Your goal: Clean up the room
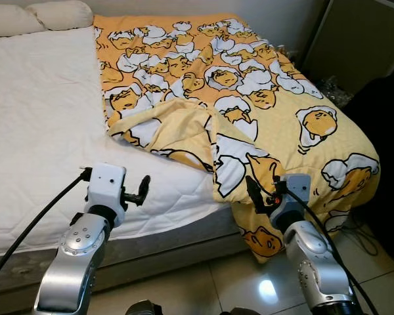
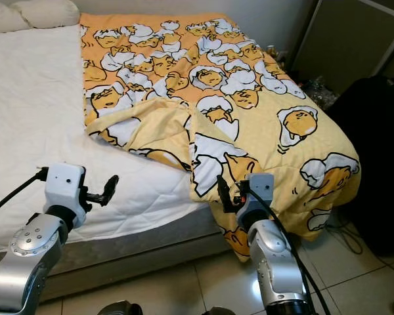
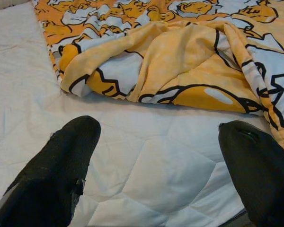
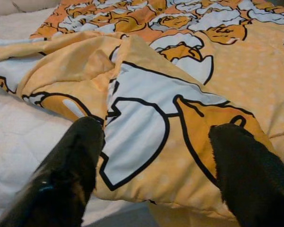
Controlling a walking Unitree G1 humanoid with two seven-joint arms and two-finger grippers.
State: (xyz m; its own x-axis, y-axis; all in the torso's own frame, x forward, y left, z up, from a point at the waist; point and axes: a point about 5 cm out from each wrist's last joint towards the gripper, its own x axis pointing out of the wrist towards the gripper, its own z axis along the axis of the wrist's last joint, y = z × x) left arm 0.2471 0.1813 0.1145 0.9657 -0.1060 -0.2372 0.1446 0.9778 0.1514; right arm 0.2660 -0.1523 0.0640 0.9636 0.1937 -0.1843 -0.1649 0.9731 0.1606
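Note:
A yellow-orange blanket [image 1: 249, 85] printed with cartoon egg figures covers the right half of the bed. Its near left corner [image 1: 177, 131] is folded back on itself, and its lower edge hangs over the foot of the bed. My left gripper [image 1: 142, 191] hovers open over the white quilted mattress [image 1: 39, 131] near the foot edge, just short of the folded corner [image 3: 146, 71]. My right gripper [image 1: 255, 193] is open at the blanket's hanging lower edge, its fingers [image 4: 71, 165] spread above the fabric [image 4: 146, 118], with nothing held.
Two pillows [image 1: 59, 13] lie at the head of the bed. A black bulky object [image 1: 387, 131] stands to the right of the bed, with cables [image 1: 364, 233] on the tiled floor [image 1: 249, 282] beside it. A dark cabinet [image 1: 368, 33] is at the far right.

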